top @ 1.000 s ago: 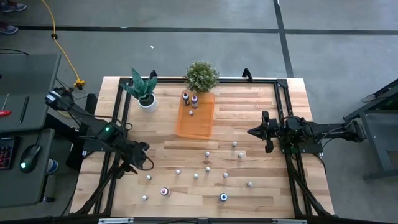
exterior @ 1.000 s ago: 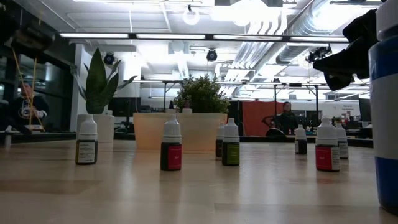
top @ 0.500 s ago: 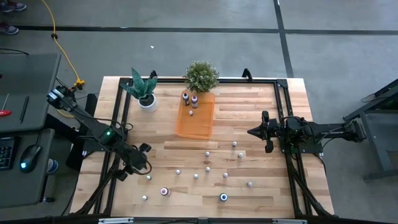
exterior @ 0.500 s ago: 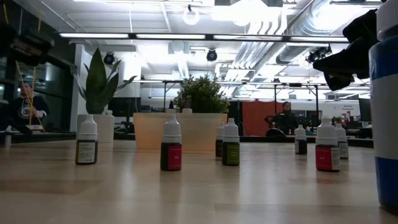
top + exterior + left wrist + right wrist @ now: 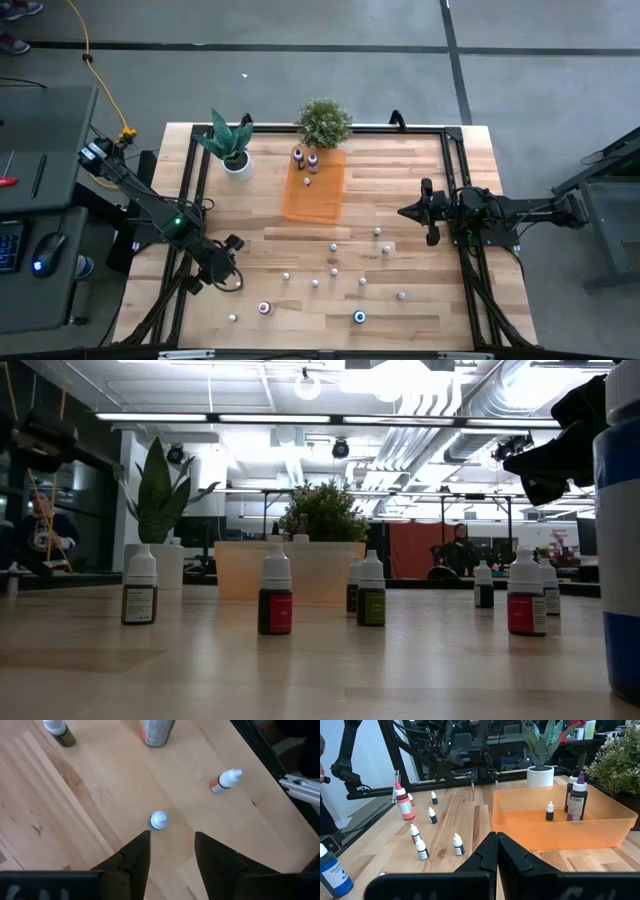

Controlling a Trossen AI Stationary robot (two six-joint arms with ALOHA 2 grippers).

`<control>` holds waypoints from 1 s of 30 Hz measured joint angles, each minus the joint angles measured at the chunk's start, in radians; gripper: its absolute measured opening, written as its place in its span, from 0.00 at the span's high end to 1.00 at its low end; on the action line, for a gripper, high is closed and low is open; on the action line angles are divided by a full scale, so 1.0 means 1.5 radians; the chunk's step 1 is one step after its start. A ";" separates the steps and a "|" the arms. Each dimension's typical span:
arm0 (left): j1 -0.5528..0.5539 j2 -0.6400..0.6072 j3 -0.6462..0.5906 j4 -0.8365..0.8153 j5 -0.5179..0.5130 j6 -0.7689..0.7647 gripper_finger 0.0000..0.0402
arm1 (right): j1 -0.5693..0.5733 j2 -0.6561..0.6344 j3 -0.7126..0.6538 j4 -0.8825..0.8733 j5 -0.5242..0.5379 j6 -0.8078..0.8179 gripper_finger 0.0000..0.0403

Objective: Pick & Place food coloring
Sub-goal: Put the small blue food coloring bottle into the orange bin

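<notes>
**Food coloring: loose bottles on table, left gripper over one**

Food coloring bottles [image 5: 334, 271] sit scattered upright across the near half of the wooden table [image 5: 400, 165]; three more stand in the orange tray [image 5: 316, 197] at the far middle.

Left gripper [image 5: 229, 281] hovers at the left edge of the scatter, fingers spread, nothing between them. Wrist view: a white-capped bottle [image 5: 159, 820] stands just ahead of the fingertip gap, not touched.

Snake plant [image 5: 230, 145] and bushy plant [image 5: 324, 122] stand at the far edge, either side of the tray's far end.

Right gripper [image 5: 407, 212] waits at the right side, above the table, fingers pressed together, holding nothing, pointing toward the tray.
</notes>
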 joint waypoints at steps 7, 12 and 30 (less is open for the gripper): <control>-0.002 0.003 0.000 0.006 -0.029 0.000 0.46 | 0.000 0.000 0.000 0.000 0.000 0.000 1.00; -0.026 0.020 0.000 0.016 -0.027 -0.005 0.42 | 0.000 0.000 0.000 0.000 0.000 0.000 1.00; -0.049 0.156 0.047 0.018 -0.098 0.011 0.42 | 0.000 0.000 0.000 0.000 0.000 0.000 1.00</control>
